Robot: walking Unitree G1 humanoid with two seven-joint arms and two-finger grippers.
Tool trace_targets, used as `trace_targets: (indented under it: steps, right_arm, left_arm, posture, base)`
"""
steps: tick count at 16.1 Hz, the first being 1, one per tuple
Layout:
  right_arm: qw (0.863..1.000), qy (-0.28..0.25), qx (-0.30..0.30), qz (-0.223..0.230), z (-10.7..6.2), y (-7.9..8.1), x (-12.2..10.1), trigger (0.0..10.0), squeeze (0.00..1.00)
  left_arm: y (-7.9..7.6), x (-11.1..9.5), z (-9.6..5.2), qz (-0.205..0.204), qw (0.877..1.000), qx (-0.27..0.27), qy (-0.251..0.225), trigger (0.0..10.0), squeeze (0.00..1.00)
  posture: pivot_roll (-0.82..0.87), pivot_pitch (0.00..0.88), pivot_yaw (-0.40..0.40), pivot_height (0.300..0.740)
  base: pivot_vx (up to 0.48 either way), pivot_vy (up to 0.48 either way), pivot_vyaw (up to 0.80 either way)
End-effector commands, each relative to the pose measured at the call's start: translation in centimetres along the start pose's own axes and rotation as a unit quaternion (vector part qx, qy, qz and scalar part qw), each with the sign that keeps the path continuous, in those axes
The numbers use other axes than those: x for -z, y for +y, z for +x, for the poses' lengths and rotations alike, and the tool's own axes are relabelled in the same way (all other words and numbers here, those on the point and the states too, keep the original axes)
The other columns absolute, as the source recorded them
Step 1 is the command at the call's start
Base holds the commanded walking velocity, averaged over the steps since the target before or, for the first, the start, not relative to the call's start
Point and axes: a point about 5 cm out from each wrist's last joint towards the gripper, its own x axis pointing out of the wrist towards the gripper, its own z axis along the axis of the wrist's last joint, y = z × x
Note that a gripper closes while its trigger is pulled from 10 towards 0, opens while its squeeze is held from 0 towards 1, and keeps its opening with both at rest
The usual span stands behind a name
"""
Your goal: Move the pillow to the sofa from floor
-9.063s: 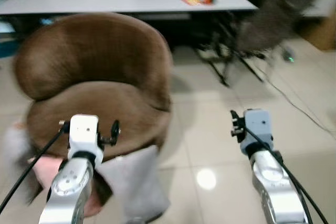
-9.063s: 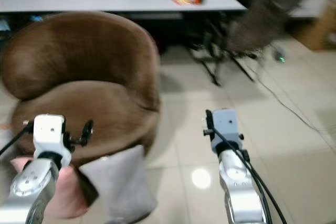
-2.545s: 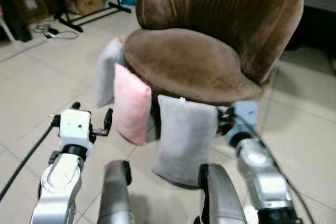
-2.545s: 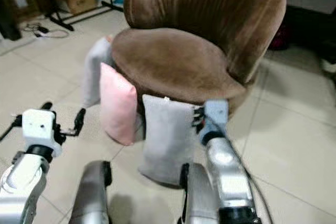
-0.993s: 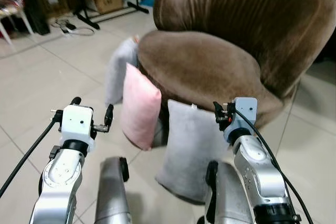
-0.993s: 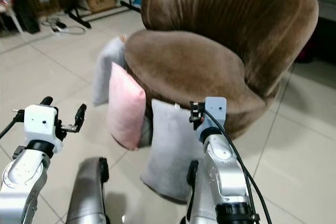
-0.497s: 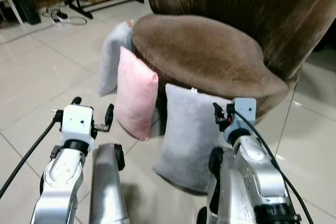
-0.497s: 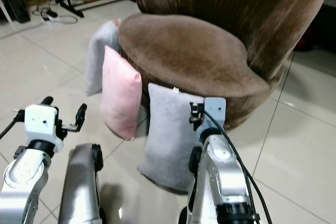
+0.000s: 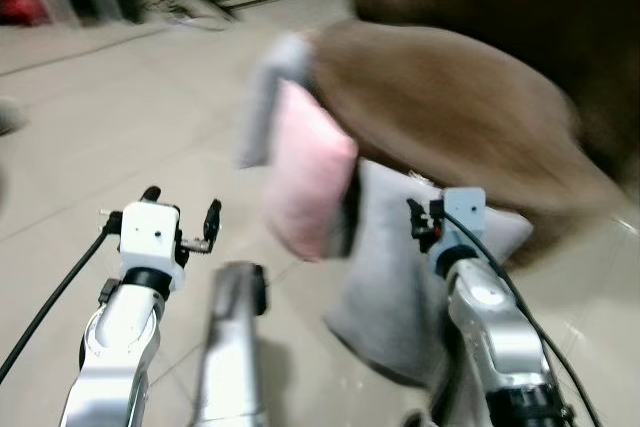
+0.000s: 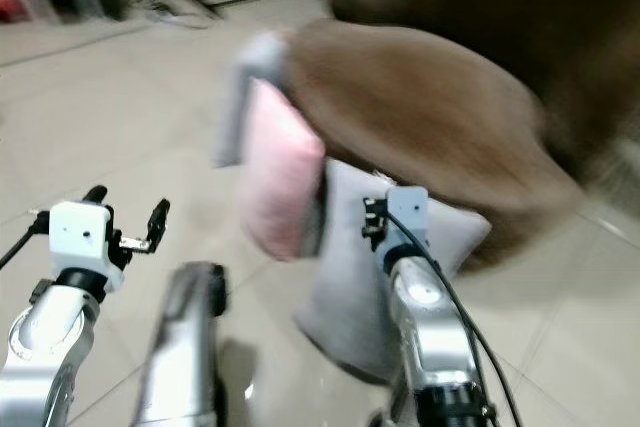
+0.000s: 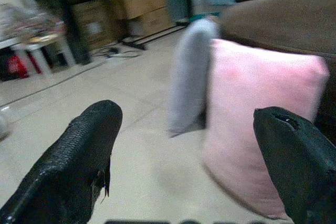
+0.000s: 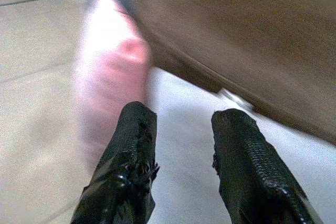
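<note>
Three pillows lean upright on the floor against a brown round sofa chair [image 9: 450, 117]: a pink pillow [image 9: 308, 182], a grey pillow [image 9: 385, 287] in front, and another grey pillow [image 9: 268, 97] behind the pink one. My left gripper [image 9: 181, 203] is open and hovers over bare floor, left of the pink pillow [image 11: 252, 129]. My right gripper [image 9: 424, 215] is open, just above the front grey pillow [image 12: 184, 145], below the seat's edge. Neither gripper holds anything. The head views are blurred.
Beige floor tiles [image 9: 120, 117] stretch to the left. Cardboard boxes [image 11: 142, 3], a cable and stand legs sit at the far back. My silver leg [image 9: 232, 347] shows between the arms.
The whole picture has swung and blurred, so the camera moved. Chair and pillows now sit further right in view. Both grippers keep the same open pose.
</note>
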Motion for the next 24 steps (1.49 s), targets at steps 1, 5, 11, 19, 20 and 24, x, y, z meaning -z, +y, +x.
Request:
trace_targets:
  steps: [1, 5, 11, 19, 20, 24]
  right_arm:
    - [1.0, -0.009, 0.001, 0.004, 0.2, -0.1, -0.5, 10.0, 0.0]
    - [1.0, -0.011, -0.002, -0.002, 0.5, -0.9, -0.7, 10.0, 0.0]
    - [0.999, 0.035, 0.027, -0.029, 3.6, -2.7, -1.1, 10.0, 1.0]
    - [0.99, 0.054, 0.13, 0.009, 7.3, -7.8, -3.4, 10.0, 1.0]
    - [0.99, 0.064, 0.126, -0.004, 7.5, -8.1, -3.5, 10.0, 1.0]
    - [0.987, 0.087, 0.131, 0.027, 7.7, -8.5, -3.5, 10.0, 1.0]
  left_arm:
    - [0.0, -0.2, 0.1, 0.007, 1.0, 0.003, -0.005, 10.0, 0.0]
    - [0.0, -0.2, 0.3, 0.014, 1.0, 0.0, -0.004, 10.0, 0.0]
    - [-0.3, 0.3, 1.0, 0.044, 0.997, 0.06, 0.011, 10.0, 0.0]
    - [-3.3, -2.4, 2.3, 0.023, 0.973, 0.231, -0.012, 10.0, 0.0]
    - [-3.5, -2.7, 1.6, 0.019, 0.966, 0.259, -0.012, 10.0, 0.0]
    - [-3.4, -3.3, 0.7, 0.002, 0.961, 0.278, -0.005, 10.0, 0.0]
  posture:
    - [0.0, 0.0, -0.046, 0.37]
    - [0.0, 0.0, -0.046, 0.37]
    - [-0.01, 0.0, -0.036, 0.37]
    - [0.0, 0.0, 0.002, 0.37]
    - [-0.02, 0.018, -0.001, 0.37]
    - [0.01, 0.097, -0.03, 0.37]
  base:
    - [0.0, 0.0, 0.0]
    - [0.0, 0.0, 0.0]
    - [0.0, 0.0, 0.0]
    - [0.0, 0.0, 0.0]
    - [0.0, 0.0, 0.0]
    - [0.0, 0.0, 0.0]
